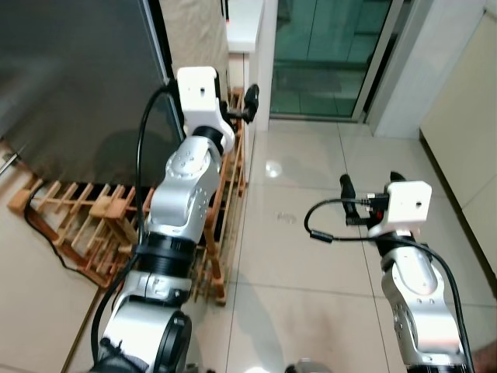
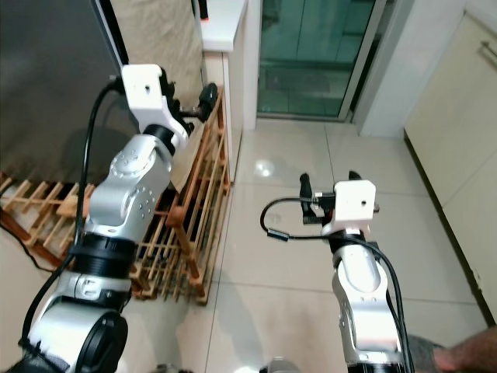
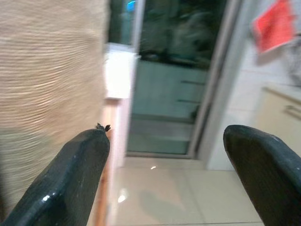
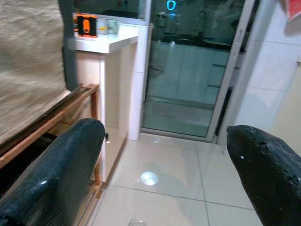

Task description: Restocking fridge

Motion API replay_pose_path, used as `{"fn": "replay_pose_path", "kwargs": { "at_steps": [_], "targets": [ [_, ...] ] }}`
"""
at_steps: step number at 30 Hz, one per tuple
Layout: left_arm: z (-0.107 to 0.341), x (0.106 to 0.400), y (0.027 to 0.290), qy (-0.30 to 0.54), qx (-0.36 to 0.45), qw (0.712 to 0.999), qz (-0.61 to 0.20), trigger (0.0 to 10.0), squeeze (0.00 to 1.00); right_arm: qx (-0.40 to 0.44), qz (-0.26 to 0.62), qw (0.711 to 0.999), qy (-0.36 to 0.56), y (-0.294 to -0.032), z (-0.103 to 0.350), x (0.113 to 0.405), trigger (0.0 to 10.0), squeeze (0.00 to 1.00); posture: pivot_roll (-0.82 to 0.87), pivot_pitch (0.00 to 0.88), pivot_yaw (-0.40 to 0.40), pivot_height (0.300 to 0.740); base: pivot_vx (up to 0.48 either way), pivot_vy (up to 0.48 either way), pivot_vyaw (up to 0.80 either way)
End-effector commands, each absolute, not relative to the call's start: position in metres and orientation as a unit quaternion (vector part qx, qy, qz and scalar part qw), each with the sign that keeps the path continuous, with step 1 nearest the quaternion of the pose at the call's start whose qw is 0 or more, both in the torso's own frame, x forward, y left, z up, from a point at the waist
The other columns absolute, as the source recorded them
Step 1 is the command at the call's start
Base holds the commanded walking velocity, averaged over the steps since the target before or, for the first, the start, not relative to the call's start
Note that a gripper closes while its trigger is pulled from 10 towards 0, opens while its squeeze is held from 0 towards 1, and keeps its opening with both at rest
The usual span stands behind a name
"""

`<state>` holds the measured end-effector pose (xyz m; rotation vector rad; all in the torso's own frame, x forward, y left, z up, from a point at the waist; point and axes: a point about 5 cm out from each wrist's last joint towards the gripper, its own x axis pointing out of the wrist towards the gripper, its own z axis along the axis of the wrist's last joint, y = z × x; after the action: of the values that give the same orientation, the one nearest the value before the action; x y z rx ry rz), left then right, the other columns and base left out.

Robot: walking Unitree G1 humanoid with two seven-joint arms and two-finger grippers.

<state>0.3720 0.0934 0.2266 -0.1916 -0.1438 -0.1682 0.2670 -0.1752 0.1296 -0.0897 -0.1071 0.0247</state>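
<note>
Both silver arms reach forward, left gripper [image 1: 250, 103] and right gripper [image 1: 371, 185] spread and empty; approaching the dark grey fridge [image 1: 70, 78], next reaching its door.

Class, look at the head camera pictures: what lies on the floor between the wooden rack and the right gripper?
Bare tiled floor separates the wooden rack from the right gripper; nothing stands there, only a light reflection, as the left eye view shows.

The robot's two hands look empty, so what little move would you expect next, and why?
Probably a turn toward its left. Both the left hand and the right hand are open and hold nothing, raised over bare floor tiles. The large dark grey panel, possibly the fridge, stands on its left behind the wooden rack, and nothing to stock is within reach.
</note>
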Motion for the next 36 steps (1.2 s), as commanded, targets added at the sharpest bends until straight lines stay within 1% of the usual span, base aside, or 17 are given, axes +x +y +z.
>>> {"fn": "replay_pose_path", "kwargs": {
  "at_steps": [1, 6, 8, 10, 15, 21, 23, 24, 27, 36],
  "targets": [
    [0.232, 0.376, 0.102, -0.082, -0.095, 0.991, -0.055, 10.0, 0.00, -0.046, 0.013, 0.997, -0.059, -0.173, 0.131, 0.266, 10.0, 0.00, -0.21, 0.037, 0.047, 0.740, 0.000, 0.000, 0.00],
    [0.240, 0.373, 0.104, -0.103, -0.109, 0.987, -0.059, 10.0, 0.00, -0.049, 0.009, 0.997, -0.055, -0.176, 0.130, 0.262, 10.0, 0.00, -0.22, 0.045, 0.050, 0.740, 0.000, 0.000, 0.00],
    [0.239, 0.370, 0.110, -0.111, -0.108, 0.987, -0.048, 10.0, 0.00, -0.049, 0.009, 0.997, -0.053, -0.176, 0.128, 0.261, 10.0, 0.00, -0.22, 0.049, 0.049, 0.740, 0.000, 0.000, 0.00],
    [0.238, 0.369, 0.114, -0.112, -0.110, 0.987, -0.038, 10.0, 0.00, -0.050, 0.009, 0.997, -0.051, -0.176, 0.128, 0.260, 10.0, 0.00, -0.22, 0.050, 0.047, 0.740, 0.000, 0.000, 0.00],
    [0.233, 0.370, 0.113, -0.105, -0.114, 0.987, -0.036, 10.0, 0.00, -0.051, 0.013, 0.998, -0.047, -0.176, 0.126, 0.260, 10.0, 0.00, -0.21, 0.053, 0.042, 0.740, 0.000, 0.000, 0.00],
    [0.229, 0.375, 0.108, -0.092, -0.120, 0.988, -0.035, 10.0, 0.00, -0.051, 0.016, 0.997, -0.046, -0.175, 0.126, 0.261, 10.0, 0.00, -0.21, 0.054, 0.038, 0.740, 0.000, 0.000, 0.00],
    [0.226, 0.377, 0.108, -0.081, -0.129, 0.988, -0.024, 10.0, 0.00, -0.051, 0.017, 0.997, -0.046, -0.175, 0.126, 0.261, 10.0, 0.00, -0.20, 0.056, 0.037, 0.740, 0.000, 0.000, 0.00],
    [0.222, 0.385, 0.107, -0.059, -0.141, 0.988, 0.001, 10.0, 0.00, -0.051, 0.019, 0.998, -0.044, -0.173, 0.124, 0.261, 10.0, 0.00, -0.20, 0.056, 0.037, 0.740, 0.000, 0.000, 0.00],
    [0.226, 0.390, 0.104, -0.061, -0.139, 0.988, 0.011, 10.0, 0.00, -0.051, 0.023, 0.998, -0.043, -0.171, 0.124, 0.261, 10.0, 0.00, -0.21, 0.057, 0.038, 0.740, 0.000, 0.000, 0.00],
    [0.234, 0.395, 0.090, -0.073, -0.144, 0.987, -0.021, 10.0, 0.00, -0.052, 0.018, 0.998, -0.042, -0.174, 0.123, 0.258, 10.0, 0.00, -0.23, 0.067, 0.044, 0.740, 0.000, 0.000, 0.00]
  ]
}}
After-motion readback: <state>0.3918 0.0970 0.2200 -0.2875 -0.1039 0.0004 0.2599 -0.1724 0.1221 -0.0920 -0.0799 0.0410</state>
